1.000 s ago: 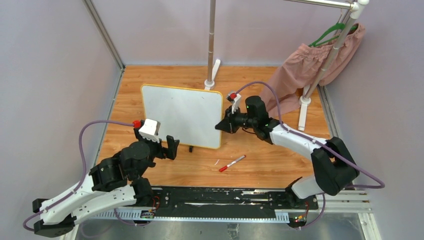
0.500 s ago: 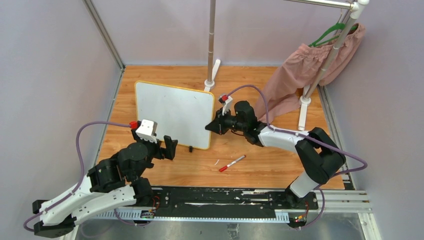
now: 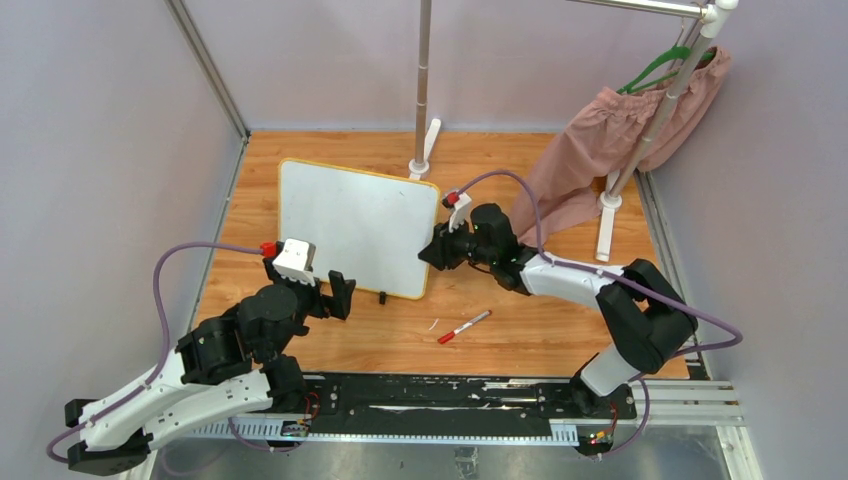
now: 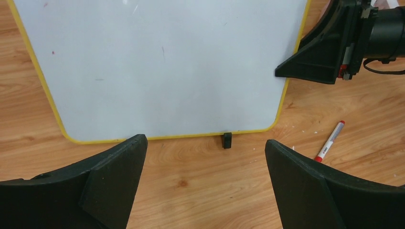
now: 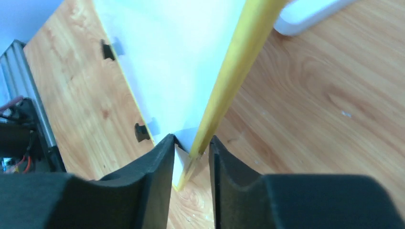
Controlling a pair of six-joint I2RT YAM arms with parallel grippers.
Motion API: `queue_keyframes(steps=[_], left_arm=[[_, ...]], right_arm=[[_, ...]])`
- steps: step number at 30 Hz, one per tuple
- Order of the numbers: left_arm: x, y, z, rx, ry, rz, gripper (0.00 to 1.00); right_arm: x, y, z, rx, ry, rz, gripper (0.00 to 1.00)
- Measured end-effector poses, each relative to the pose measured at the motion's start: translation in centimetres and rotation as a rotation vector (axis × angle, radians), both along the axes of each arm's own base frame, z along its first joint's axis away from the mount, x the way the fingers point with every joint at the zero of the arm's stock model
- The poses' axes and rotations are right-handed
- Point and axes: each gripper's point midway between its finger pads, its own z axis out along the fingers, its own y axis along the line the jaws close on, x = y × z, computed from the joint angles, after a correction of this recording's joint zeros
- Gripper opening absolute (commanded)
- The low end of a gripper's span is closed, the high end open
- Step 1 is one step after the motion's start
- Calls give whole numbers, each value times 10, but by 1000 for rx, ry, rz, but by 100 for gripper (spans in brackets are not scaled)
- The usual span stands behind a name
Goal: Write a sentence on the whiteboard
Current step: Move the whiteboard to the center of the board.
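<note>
Wooden tabletop carries the whiteboard, its right edge pinched between the closed fingers of the right gripper. Just in front of the board's near edge, the left gripper hovers with jaws spread, a red-capped marker lying to its right.

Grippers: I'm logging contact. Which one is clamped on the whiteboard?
The right gripper pinches the whiteboard at its yellow edge; the left gripper hangs open, apart.

Wooden table carries whiteboard left of centre, red-capped marker toward near edge, rack feet at far edge.
</note>
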Motion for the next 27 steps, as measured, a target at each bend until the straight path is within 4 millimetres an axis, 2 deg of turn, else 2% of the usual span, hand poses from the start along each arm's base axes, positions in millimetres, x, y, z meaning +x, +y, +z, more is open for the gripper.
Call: queue_keyframes(steps=[4, 8, 11, 16, 22, 24, 27], left_arm=[[0, 0, 0, 1, 1, 0, 100], [0, 0, -1, 2, 1, 0, 100], [0, 0, 0, 1, 1, 0, 100], [0, 0, -1, 1, 1, -1, 100], [0, 0, -1, -1, 0, -1, 100], [-1, 1, -1, -4, -1, 0, 100], [-1, 2, -1, -9, -2, 0, 100]], right_arm=[[9, -23, -19, -82, -13, -92, 54], [7, -44, -35, -150, 3, -166, 57], [5, -57, -37, -184, 5, -210, 57], [4, -67, -29, -201, -16, -243, 57], [2, -71, -29, -235, -23, -256, 56], [0, -72, -23, -233, -41, -266, 56], [-13, -68, -4, -211, -94, -275, 55]])
